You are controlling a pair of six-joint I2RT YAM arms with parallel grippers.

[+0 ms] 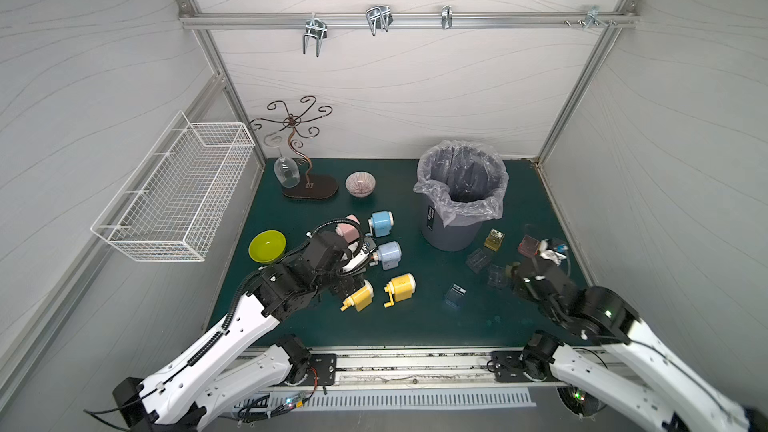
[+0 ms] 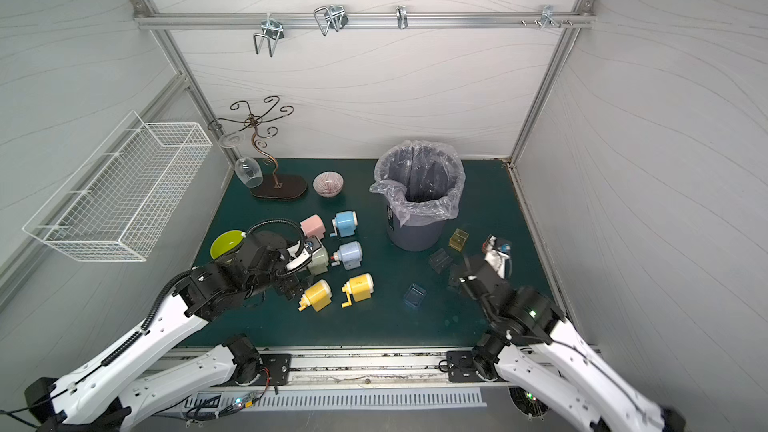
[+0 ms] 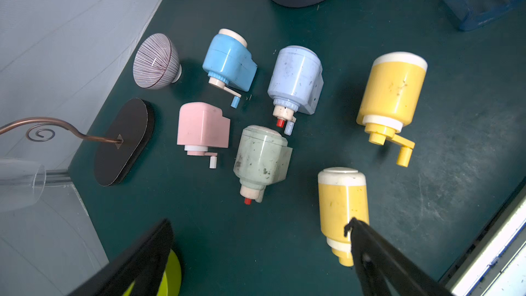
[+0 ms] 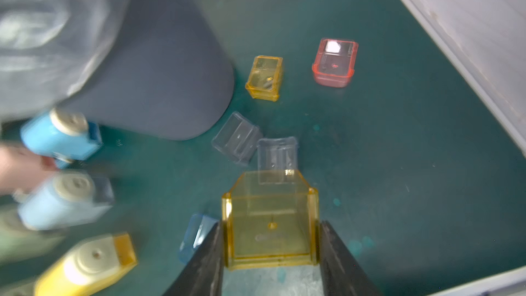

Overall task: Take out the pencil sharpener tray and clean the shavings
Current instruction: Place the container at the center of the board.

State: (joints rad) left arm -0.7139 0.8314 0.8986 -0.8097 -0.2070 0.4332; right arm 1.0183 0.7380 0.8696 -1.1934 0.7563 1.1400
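Observation:
Several crank pencil sharpeners lie on the green mat, among them a pink one point(image 3: 203, 125), a pale green one point(image 3: 262, 158) and a yellow one point(image 3: 341, 206). My left gripper point(image 3: 257, 223) hangs open just above them with nothing between its fingers; one finger overlaps the near yellow sharpener point(image 1: 359, 297). My right gripper point(image 4: 271, 223) is shut on a see-through yellow tray point(image 4: 270, 195), held above the mat right of the bin. In a top view the right gripper point(image 1: 506, 274) shows dimly. Other trays lie loose: yellow point(image 4: 264, 78), red point(image 4: 334, 62), clear point(image 4: 236, 138). The shavings are out of view.
A grey bin point(image 1: 459, 193) with a plastic liner stands at the back right of the mat. A lime bowl point(image 1: 267, 246), a striped bowl point(image 1: 360, 183) and a metal stand with a glass point(image 1: 309, 189) sit on the left. A blue tray point(image 1: 455, 295) lies mid-mat.

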